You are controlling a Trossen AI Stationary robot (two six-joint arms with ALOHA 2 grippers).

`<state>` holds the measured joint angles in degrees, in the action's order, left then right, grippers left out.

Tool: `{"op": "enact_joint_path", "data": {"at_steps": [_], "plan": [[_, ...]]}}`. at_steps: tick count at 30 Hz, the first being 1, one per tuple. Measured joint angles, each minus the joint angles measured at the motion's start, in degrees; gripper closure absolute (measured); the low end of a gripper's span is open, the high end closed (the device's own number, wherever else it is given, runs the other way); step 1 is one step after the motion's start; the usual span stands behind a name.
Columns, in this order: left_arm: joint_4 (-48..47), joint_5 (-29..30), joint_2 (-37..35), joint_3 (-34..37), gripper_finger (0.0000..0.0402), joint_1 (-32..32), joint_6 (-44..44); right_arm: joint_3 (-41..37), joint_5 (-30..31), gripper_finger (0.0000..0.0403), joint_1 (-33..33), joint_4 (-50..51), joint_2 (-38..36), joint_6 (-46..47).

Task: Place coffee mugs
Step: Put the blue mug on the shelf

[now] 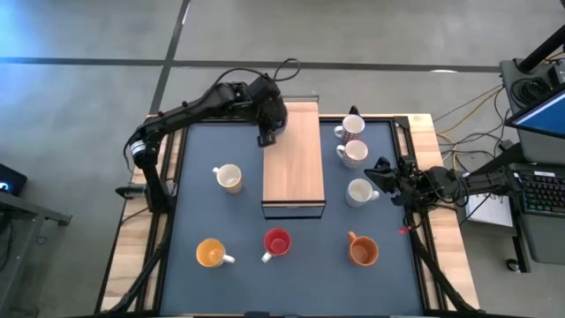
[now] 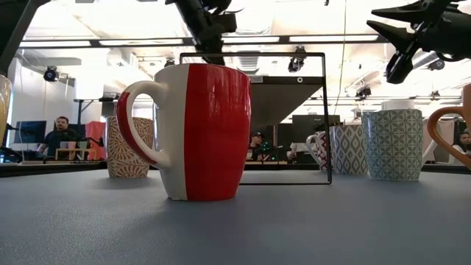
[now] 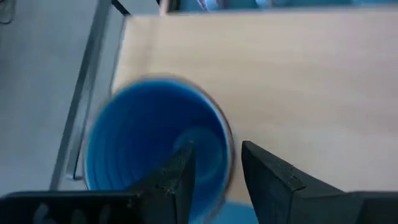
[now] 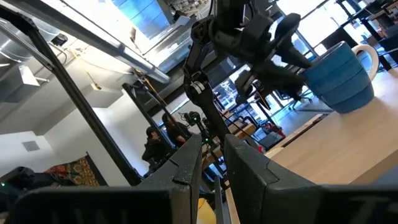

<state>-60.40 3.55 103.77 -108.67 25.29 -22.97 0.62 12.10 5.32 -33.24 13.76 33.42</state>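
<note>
Left pincer (image 3: 214, 171) at the far corner of the long light-wood rectangular board (image 1: 296, 159), fingers parted astride the rim of the blue ceramic mug (image 3: 155, 143) standing there; mug directly beneath, upright. Likely a grasp, so lifting straight up matters. Right pincer (image 1: 375, 174) waits beside the table's right edge, near a white mug (image 1: 359, 192), holding nothing; can't tell whether shut.

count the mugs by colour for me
blue mug: 1
white or cream mugs: 4
yellow-orange mug: 1
red mug: 1
brown-orange mug: 1
total: 8
</note>
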Motion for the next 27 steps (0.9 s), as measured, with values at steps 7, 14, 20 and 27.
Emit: {"op": "enact_joint_path", "data": {"at_steps": [7, 14, 20, 27], "plan": [[-2.08, -0.02, 0.0, -0.28, 0.0287, -0.02, -5.98, 0.02, -0.01, 0.0342, 0.0, -0.01, 0.0, 0.01], [-1.76, -0.04, 0.11, -0.28, 0.0312, -0.02, -9.17, 0.02, 0.0, 0.0342, 0.01, -0.01, 0.0, 0.0], [-1.27, -0.17, 0.13, -0.28, 0.0369, 0.03, -9.75, 0.02, 0.0, 0.0342, 0.01, 0.0, 0.0, 0.0], [1.34, -0.22, 0.26, -0.28, 0.0391, 0.16, -11.99, 0.02, -0.02, 0.0342, 0.02, -0.01, 0.0, 0.01]]}}
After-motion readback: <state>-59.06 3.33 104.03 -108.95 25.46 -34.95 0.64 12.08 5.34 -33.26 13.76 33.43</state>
